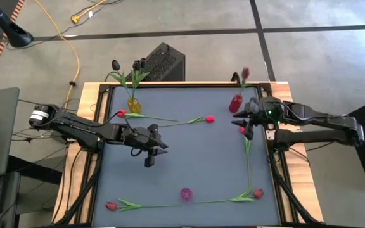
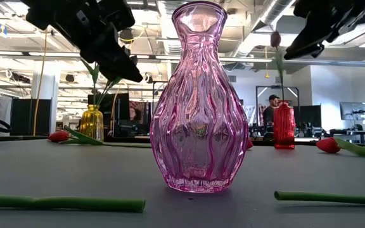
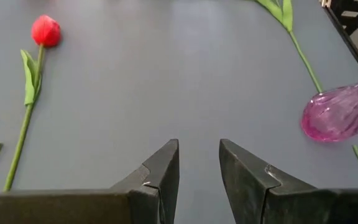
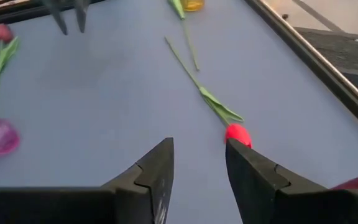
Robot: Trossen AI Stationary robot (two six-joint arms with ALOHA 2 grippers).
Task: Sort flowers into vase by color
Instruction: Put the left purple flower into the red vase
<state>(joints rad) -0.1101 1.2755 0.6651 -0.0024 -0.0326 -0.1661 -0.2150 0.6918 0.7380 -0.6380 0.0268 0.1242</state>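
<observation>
Grey worktop (image 1: 182,152) lies under both arms. We see the left gripper (image 1: 151,158) hovering over its middle-left, fingers (image 3: 166,168) a little apart and holding nothing. The right gripper (image 1: 246,130) hangs near the far right corner beside the red vase (image 1: 236,102), fingers (image 4: 157,168) parted and empty, a red tulip (image 4: 238,134) just past one tip. A yellow vase (image 1: 134,104) at the far left holds near-black flowers (image 1: 138,65); the red vase holds one dark crimson flower (image 1: 245,73). The pink vase (image 1: 186,194) stands near the front edge, empty. Other red tulips (image 1: 111,206) lie loose on the worktop, along the front and right side.
</observation>
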